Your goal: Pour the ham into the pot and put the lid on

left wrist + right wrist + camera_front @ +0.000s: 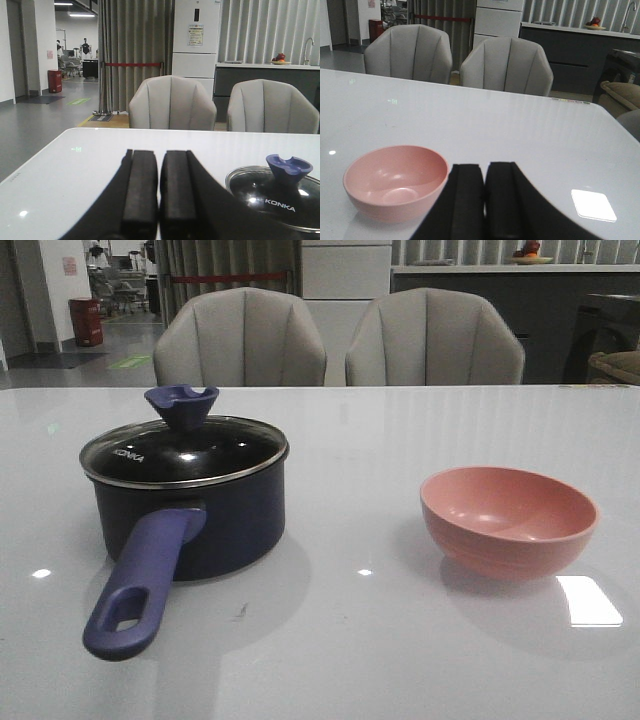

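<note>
1. I see the pot [200, 520] on the table's [350, 660] left side, lid [185, 452] seated, handle toward me.
2. The bowl [508, 520] at right looks empty; ham isn't visible.
3. Only the wrist views show my grippers: left gripper [151, 190] and right gripper [485, 197], both pressed together, holding nothing.

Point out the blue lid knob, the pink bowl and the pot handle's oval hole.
Blue notched lid knob [181, 404]: front view, its notched top.
Round pink bowl [509, 522]: front view, inner wall.
Purple-blue pot handle [140, 588]: front view, just above the oval hole.
</note>
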Robot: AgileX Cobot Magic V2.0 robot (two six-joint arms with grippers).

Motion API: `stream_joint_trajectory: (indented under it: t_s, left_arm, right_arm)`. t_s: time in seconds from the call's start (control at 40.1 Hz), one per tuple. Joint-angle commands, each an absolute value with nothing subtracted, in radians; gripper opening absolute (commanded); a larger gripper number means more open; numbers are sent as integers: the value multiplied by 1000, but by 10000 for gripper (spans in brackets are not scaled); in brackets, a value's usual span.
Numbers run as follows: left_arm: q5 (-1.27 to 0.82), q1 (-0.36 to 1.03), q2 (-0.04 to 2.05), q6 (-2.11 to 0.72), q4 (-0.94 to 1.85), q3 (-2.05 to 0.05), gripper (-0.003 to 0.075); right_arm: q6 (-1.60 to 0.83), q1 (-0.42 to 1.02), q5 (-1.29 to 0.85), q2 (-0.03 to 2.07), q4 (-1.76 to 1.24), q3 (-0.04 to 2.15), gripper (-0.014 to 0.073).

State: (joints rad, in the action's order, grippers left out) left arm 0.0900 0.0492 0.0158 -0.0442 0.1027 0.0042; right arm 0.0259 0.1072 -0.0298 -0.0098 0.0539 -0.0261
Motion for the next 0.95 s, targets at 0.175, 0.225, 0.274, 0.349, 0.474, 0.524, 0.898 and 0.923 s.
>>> stream_joint_trajectory:
  t_s: [0.175,0.225,0.274,0.349,0.474,0.524,0.898,0.923]
  left_arm:
    - [169,50,30,-39,112,24,119]
    - [169,50,30,-39,112,24,119]
    - [169,50,30,-39,112,24,119]
    - [169,50,30,-39,112,24,119]
    - [169,50,30,-39,112,24,119]
    - [169,50,30,-39,112,24,119]
    - [169,50,30,-39,112,24,119]
    - [169,50,30,-39,112,24,119]
  right_arm:
    - [35,100,56,-29,50,-22,160]
    - [34,100,54,-29,50,-22,160]
    - [34,100,54,-29,50,-22,160]
    - [34,100,54,-29,50,-22,160]
    - [34,100,54,-29,50,-22,160]
    - [34,100,54,-29,50,-22,160]
    - [34,100,54,-29,50,-22,160]
    - [34,100,54,-29,50,-22,160]
